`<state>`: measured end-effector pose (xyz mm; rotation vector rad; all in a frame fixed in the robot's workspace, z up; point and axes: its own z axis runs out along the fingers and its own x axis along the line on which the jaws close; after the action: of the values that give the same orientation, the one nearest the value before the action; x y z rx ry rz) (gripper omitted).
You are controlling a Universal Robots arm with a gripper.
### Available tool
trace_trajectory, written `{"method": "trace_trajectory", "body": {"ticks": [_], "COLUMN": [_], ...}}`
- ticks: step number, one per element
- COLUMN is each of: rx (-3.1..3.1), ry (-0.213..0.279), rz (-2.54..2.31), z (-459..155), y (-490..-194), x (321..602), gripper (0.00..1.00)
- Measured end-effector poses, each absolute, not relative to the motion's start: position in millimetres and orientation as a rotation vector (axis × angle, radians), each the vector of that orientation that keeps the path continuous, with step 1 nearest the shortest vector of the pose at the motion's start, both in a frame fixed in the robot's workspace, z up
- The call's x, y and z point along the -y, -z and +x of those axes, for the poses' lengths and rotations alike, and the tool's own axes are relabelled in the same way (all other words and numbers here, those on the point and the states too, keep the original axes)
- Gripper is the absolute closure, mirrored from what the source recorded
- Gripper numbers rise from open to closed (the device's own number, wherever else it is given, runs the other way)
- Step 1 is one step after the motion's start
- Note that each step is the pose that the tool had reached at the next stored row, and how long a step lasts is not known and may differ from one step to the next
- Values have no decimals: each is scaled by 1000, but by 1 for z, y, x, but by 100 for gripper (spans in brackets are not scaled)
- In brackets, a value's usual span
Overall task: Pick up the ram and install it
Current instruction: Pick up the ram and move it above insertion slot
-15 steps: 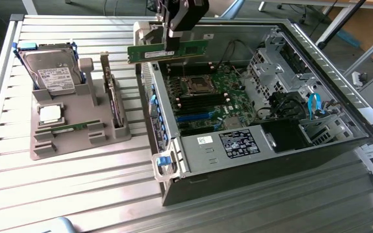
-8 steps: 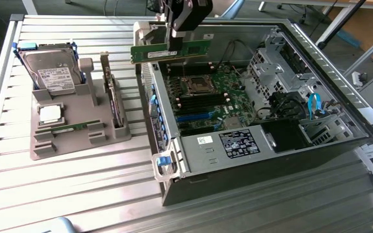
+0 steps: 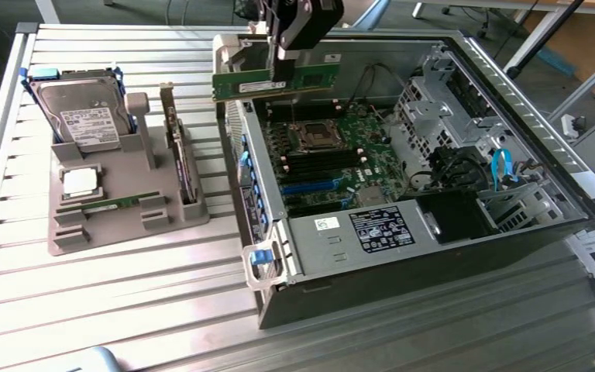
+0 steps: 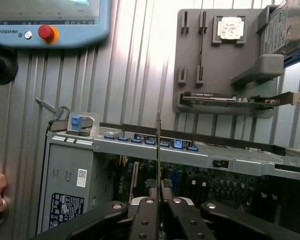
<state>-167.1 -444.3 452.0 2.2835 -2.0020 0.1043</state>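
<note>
On the exterior view's left, near that edge of the slatted metal bench, sits a grey moulded parts tray. It carries a silver hard drive, a square silver processor and a dark expansion card standing on edge.

Further right, the black two-fingered gripper hangs over the far rim of the open dark-grey computer case. Its jaws are clenched on the ram, a long, thin green circuit-board stick with a white label, pinching its flat faces at about mid-length along the upper edge. The ram is in the air, clear of the green motherboard and touching nothing but the fingers.

The ram's long axis lies roughly level, running from the exterior view's left to its right, much as the black memory slots below appear to run. Its contact edge faces down. In the wrist view the ram shows edge-on, a thin line rising from between the gripper fingers.

It looks light and stiff but fragile. The faces near the top edge seem the safe hold, well away from the contacts, and any skew in the slot could strain it.
</note>
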Motion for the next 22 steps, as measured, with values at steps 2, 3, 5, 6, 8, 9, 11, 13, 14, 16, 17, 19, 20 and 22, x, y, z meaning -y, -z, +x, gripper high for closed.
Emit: {"method": "trace_trajectory", "body": {"ticks": [2,3,5,6,8,9,11,13,14,16,17,19,20,22], "rx": [2002,2002,2002,2001,2001,2001,2001,2001,2001,2001,2001,2001,2001,2001], "ry": [-105,-105,-105,-105,-106,-106,-106,-106,-106,-106,-106,-106,-106,-106], "rz": [2283,2283,2283,2283,2283,2283,2283,2283,2283,2283,2283,2283,2283,2283], "z": [-166,-165,-164,-163,-162,-161,-160,-159,-158,-157,-157,-156,-156,-155], "y": [-452,-452,-452,-452,-452,-452,-452,-452,-452,-452,-452,-452,-452,-452], "x": [444,444,444,444,444,444,444,444,444,444,444,444,444,444], "gripper": [87,87,87,87,87,87,87,87,87,87,87,87,87,87]}}
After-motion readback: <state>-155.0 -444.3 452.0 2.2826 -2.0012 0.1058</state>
